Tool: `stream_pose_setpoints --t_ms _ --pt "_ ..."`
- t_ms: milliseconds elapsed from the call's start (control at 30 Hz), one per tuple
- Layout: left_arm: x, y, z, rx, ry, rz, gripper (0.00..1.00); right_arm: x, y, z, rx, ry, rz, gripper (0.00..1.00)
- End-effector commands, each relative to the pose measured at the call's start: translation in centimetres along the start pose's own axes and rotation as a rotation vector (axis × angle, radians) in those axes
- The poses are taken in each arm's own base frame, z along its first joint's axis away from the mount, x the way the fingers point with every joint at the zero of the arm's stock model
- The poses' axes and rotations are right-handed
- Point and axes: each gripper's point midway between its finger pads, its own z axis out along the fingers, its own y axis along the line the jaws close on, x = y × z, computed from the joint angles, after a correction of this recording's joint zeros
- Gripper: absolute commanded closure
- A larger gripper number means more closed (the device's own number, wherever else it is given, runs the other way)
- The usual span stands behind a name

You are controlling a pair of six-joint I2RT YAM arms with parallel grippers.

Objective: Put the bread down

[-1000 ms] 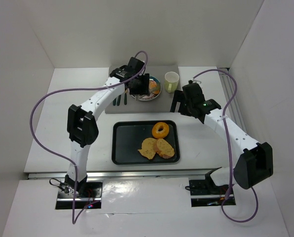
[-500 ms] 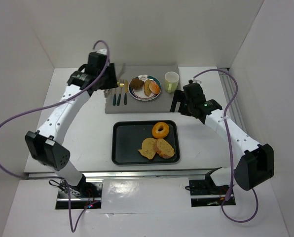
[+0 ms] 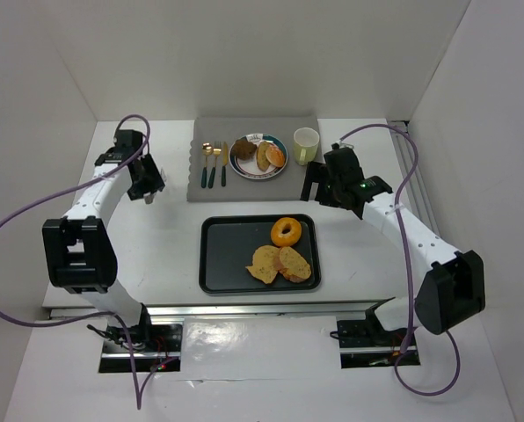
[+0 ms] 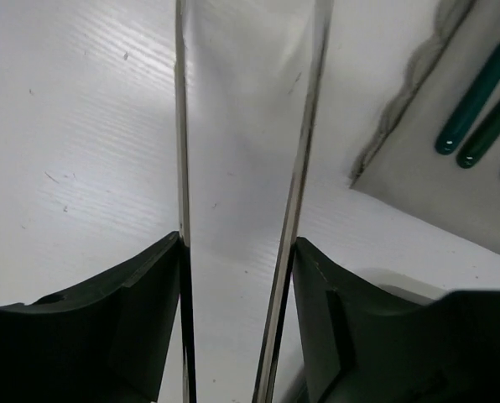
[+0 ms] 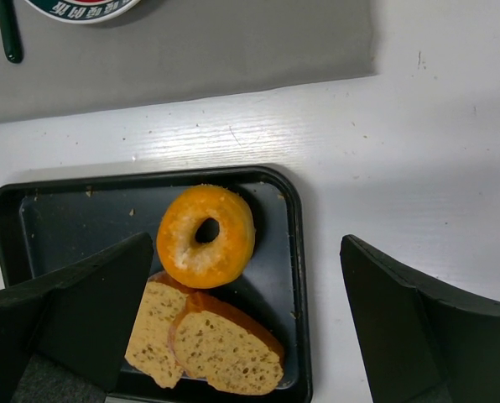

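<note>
A plate (image 3: pixel 258 169) on the grey mat (image 3: pixel 244 187) holds a dark bun (image 3: pixel 244 148) and two bread pieces (image 3: pixel 270 156). The black tray (image 3: pixel 222 255) holds an orange doughnut (image 3: pixel 286 232) and two bread slices (image 3: pixel 281 264). My left gripper (image 3: pixel 146 182) is partly open and holds metal tongs over bare table at the far left; its wrist view (image 4: pixel 242 168) shows the two arms of the tongs between its fingers. My right gripper (image 3: pixel 318 185) is open and empty, above the tray's right edge. Its wrist view (image 5: pixel 247 245) shows the doughnut (image 5: pixel 205 236) and slices (image 5: pixel 216 344) below.
A pale mug (image 3: pixel 306 145) stands right of the plate. Green-handled cutlery (image 3: pixel 214 167) lies on the mat left of the plate and shows in the left wrist view (image 4: pixel 476 92). White walls enclose the table on three sides.
My left arm has swung from over the plate to the far left of the table, holding the tongs. The right arm has hardly moved.
</note>
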Motion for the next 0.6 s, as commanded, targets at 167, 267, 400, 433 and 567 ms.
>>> stream_pose_setpoints --t_ms 167,267,400,433,567 --pt "1.2 0.2 3.6 0.023 0.084 -0.053 0.14 -1.9 0.9 -0.5 -0.042 -0.061 -0.003 0.0" --pt "1.0 -0.2 3.9 0.03 0.098 -0.053 0.07 -1.4 0.8 0.1 -0.031 -0.041 -0.006 0.0" --pt "-1.4 -1.3 0.7 0.091 0.022 -0.06 0.04 -2.2 0.7 0.3 -0.007 -0.055 -0.005 0.0" --pt "-1.5 -1.5 -0.2 0.111 0.019 -0.06 0.02 -2.3 0.5 0.3 0.001 -0.059 -0.005 0.0" --pt "-2.8 -4.3 -6.2 0.228 -0.085 -0.021 0.02 -2.2 0.1 0.8 0.035 -0.052 0.001 0.0"
